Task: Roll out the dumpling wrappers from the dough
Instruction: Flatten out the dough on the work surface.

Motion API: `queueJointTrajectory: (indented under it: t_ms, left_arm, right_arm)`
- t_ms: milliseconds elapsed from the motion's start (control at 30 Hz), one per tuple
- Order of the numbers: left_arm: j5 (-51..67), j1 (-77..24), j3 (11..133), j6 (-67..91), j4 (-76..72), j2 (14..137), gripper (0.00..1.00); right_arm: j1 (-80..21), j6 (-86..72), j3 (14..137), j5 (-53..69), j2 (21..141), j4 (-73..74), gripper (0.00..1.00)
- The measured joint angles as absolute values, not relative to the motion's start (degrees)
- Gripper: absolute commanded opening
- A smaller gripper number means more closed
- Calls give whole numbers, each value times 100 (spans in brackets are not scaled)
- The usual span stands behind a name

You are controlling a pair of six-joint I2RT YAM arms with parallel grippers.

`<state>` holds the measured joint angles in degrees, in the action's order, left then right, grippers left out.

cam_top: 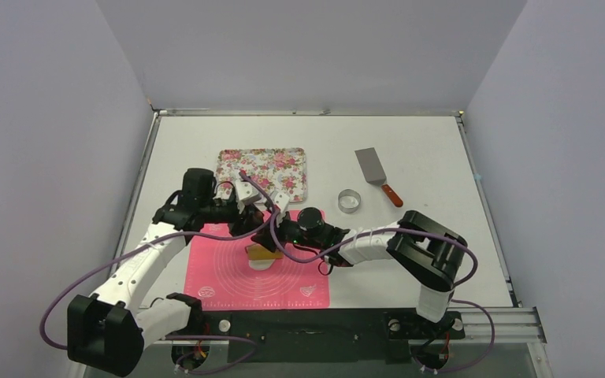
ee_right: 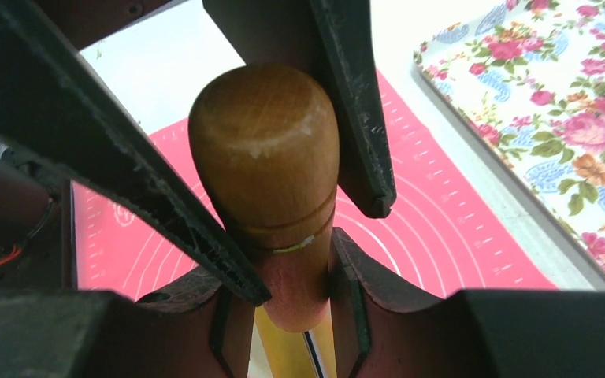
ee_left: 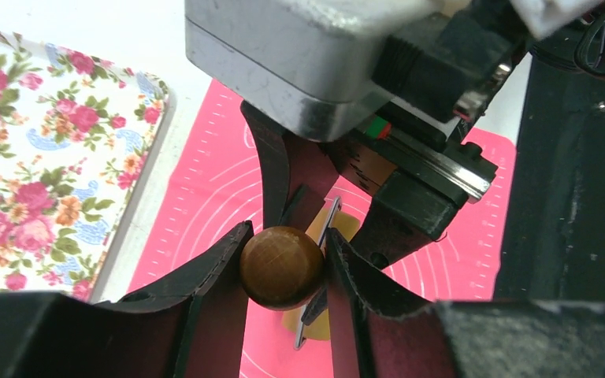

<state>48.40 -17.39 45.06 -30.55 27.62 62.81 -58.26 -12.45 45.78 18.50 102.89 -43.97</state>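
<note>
Wooden, brown and round-ended, the handle of the rolling pin [ee_right: 264, 150] fills the right wrist view. The right gripper [ee_right: 291, 276] is clamped on its narrow neck. The left gripper [ee_left: 283, 252] is clamped on the fat knob of that same handle, so both pincers share 1 end of the pin. Below the handle a yellow barrel shows, over the pink silicone baking mat [cam_top: 283, 285].

From above, a small pale patch of white dough [cam_top: 261, 266] peeks out on the mat just under the pin. Most of it is hidden, so I cannot tell whether it is yet a round dumpling wrapper or only a lump. The flowered rectangular tray [cam_top: 260, 167] lies just behind the mat.

My judgement: the dough is light, soft and tacky and will tear easily once thin, so it wants even pressure from the pin, not a pinch. Once flat, it is best lifted from beneath at an edge, perhaps with the steel spatula [cam_top: 372, 165] lying near the small metal ring cutter [cam_top: 340, 201]. The pin is stiff, hard and smooth; the neck, where the swelling knob checks slipping, looks the safest hold.
</note>
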Motion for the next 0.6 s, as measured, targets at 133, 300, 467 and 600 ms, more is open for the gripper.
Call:
queueJointTrajectory:
  t_ms: [133, 300, 467, 600]
  left_arm:
    - [4790, -1699, 4372, -3225, 2477, 6230, 0]
    - [4676, -1710, 4217, -3345, 2128, 6160, 0]
    - [4521, -1723, 4169, -3361, 1911, 6173, 0]
    - [4473, -1743, 4178, -3363, 1817, 6230, 0]
  right_arm:
    - [-5806, -1247, 4550, 1719, 10495, -4880, 0]
    - [-5787, -1245, 4473, 1570, 10726, -5489, 0]
    - [-5754, -1247, 4475, 1496, 10903, -5841, 0]
    - [-5719, -1253, 4508, 1500, 10938, -5872, 0]
